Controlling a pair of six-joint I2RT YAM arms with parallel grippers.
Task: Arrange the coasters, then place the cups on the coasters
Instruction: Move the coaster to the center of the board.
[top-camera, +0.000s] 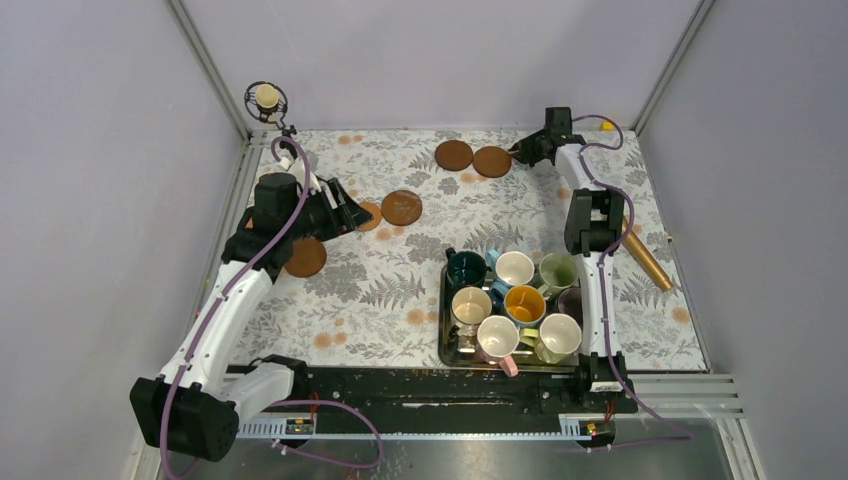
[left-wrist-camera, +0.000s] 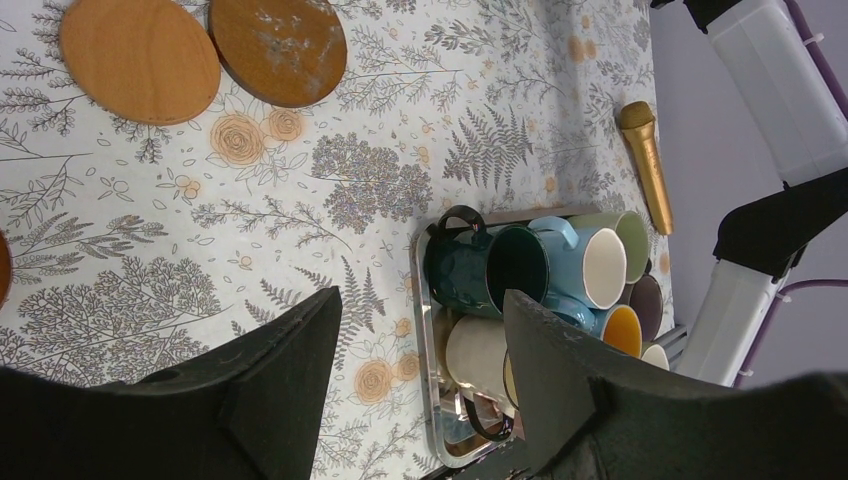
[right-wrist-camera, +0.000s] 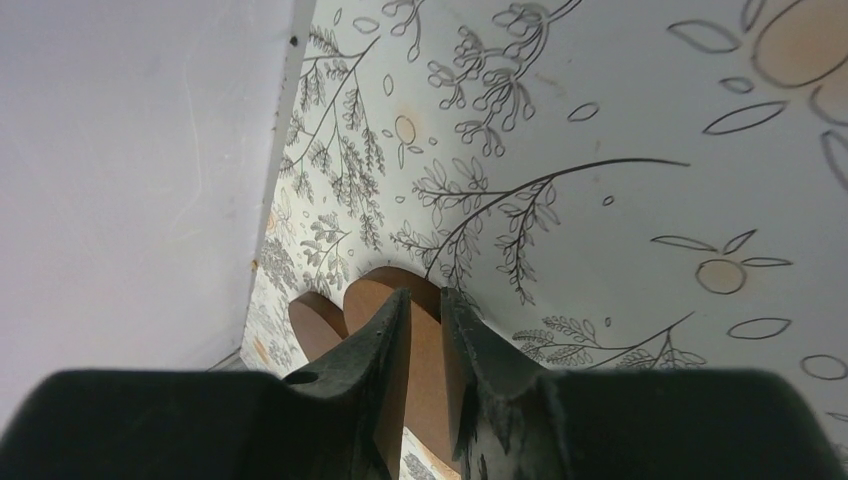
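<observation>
My left gripper (left-wrist-camera: 422, 298) stands wide open with nothing between its black fingers. In its wrist view only the fern-and-flower printed tablecloth (left-wrist-camera: 300, 180) and the far-off tray show through the gap. In the overhead view it sits at the left-centre of the frame. Its tips are just beside an orange-brown round wooden coaster (top-camera: 370, 217), which it partly hides. A darker brown round coaster (top-camera: 401, 207) lies just right of that one. A third brown coaster (top-camera: 305, 257) lies below and left of this gripper, near my left forearm.

My right gripper (right-wrist-camera: 424, 295) reaches to the top of the overhead frame, at the right rim of the right-hand far coaster (top-camera: 491, 161). The left-hand far coaster (top-camera: 454, 155) lies right beside it, touching or nearly so. In the wrist view these jaws are almost together, leaving a narrow slit with the coaster's brown face showing in it. I cannot tell whether they pinch the disc or only stand over it.

The handled ceramic mugs crowd upright on the rectangular steel tray (top-camera: 443, 325), lower right of centre and well apart from every coaster. Among them are a dark green mug (top-camera: 466, 268), a white mug (top-camera: 514, 268), a pale green mug (top-camera: 557, 270) and a yellow-orange mug (top-camera: 524, 303).

A gold-coloured cylinder (top-camera: 648, 258) lies on the cloth at the right, beyond my right arm.
</observation>
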